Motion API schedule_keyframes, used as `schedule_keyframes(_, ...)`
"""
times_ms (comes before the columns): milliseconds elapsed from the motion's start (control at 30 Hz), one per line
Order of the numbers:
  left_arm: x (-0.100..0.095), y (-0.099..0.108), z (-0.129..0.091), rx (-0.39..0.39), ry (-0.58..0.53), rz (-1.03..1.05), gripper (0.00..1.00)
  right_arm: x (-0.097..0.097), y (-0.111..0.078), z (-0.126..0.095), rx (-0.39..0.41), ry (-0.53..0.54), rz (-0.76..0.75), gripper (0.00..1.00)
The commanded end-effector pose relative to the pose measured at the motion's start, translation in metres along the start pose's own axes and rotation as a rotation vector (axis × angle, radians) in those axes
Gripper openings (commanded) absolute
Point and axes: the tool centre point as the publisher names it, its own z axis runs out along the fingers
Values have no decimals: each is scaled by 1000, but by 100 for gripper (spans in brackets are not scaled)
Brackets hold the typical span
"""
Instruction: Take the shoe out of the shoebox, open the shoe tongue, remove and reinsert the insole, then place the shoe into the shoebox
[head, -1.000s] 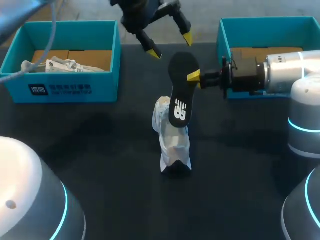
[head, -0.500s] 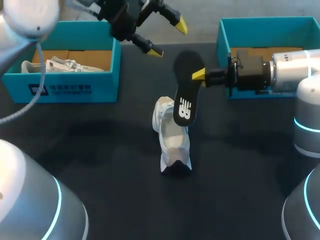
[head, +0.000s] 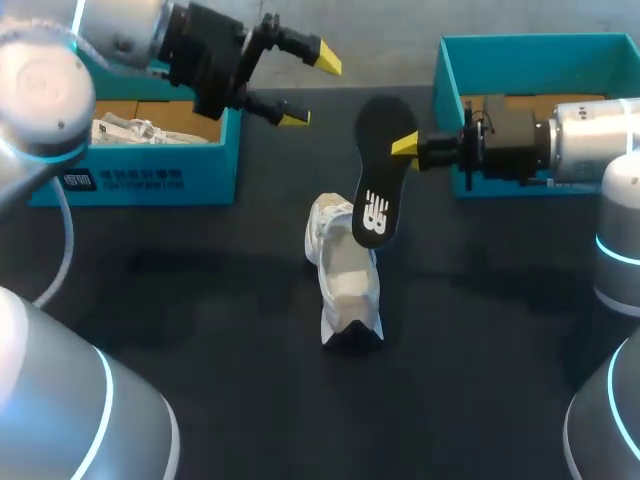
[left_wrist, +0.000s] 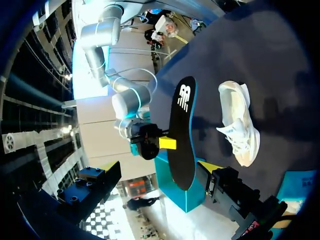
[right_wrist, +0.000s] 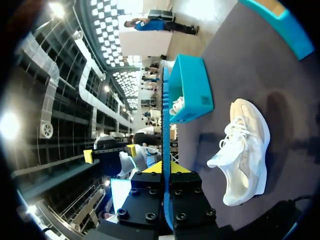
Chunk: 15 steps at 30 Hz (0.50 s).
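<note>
The white shoe (head: 342, 275) rests on the dark table's middle, heel end toward the front edge. Above its far end hangs the black insole (head: 378, 172), tilted, with my right gripper (head: 405, 147) shut on its edge from the right. In the right wrist view the insole (right_wrist: 164, 130) shows edge-on as a thin teal line between the fingers, with the shoe (right_wrist: 243, 150) beyond. My left gripper (head: 310, 88) stands open and empty beside the left box's far right corner. In the left wrist view the insole (left_wrist: 182, 135) and shoe (left_wrist: 241, 122) lie ahead of it.
A teal shoebox (head: 60, 182) at the back left holds the other white shoe. A second teal shoebox (head: 445, 75) stands at the back right, behind my right arm. Bare dark tabletop surrounds the shoe.
My left arm has swung left, from above the shoe toward the left box, still open. My right gripper has drawn the insole slightly right and back.
</note>
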Motion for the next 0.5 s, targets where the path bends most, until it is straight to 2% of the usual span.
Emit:
schedule_keyframes(33, 12, -8, 9, -38, -266, -7, 100, 5, -5, -6, -19, -6, -4, 0)
schedule_keyframes(500, 24, -5, 31, -74, -367, -21, 100, 23, -8, -6, -11, 33, -21, 0)
